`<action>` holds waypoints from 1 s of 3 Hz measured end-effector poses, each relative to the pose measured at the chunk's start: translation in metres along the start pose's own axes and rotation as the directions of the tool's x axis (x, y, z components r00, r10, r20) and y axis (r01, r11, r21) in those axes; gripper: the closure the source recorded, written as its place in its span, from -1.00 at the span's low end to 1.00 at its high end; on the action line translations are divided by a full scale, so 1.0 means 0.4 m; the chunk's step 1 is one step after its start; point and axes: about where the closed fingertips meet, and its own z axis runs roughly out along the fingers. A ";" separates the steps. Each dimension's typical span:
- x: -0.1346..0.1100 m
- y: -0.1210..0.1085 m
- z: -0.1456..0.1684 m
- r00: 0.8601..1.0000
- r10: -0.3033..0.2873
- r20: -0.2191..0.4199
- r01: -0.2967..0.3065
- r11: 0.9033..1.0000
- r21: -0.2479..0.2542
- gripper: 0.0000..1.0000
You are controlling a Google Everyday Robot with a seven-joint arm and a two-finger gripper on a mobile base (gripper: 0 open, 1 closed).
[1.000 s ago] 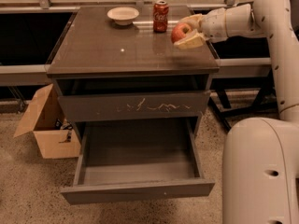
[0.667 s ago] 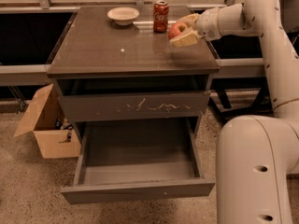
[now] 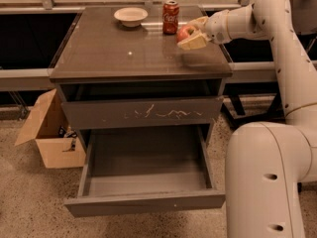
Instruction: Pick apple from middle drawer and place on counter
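The small red apple (image 3: 184,32) is held in my gripper (image 3: 191,33), whose pale fingers (image 3: 193,41) are starting to open around it just above the right rear part of the glossy grey-brown counter (image 3: 124,48). The apple hangs a little to the right of the Coca-Cola can. The middle drawer (image 3: 146,202) is pulled fully open below and its tray shows nothing inside. My white arm reaches in from the right.
A red Coca-Cola can (image 3: 171,17) and a white bowl (image 3: 131,16) stand at the back of the counter. The scratched upper drawer front (image 3: 143,114) is shut. An open cardboard box (image 3: 49,133) sits on the floor at the left. My white base (image 3: 267,182) is at the right.
My gripper with the apple has moved left, further over the counter and closer to the can.
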 end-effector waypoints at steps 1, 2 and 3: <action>0.000 0.000 0.000 1.000 0.000 0.000 0.000 1.000 0.000 0.02; 0.000 0.000 0.000 1.000 0.000 0.000 0.000 1.000 0.000 -0.45; 0.000 0.000 0.000 1.000 0.000 0.000 0.000 1.000 0.000 -1.00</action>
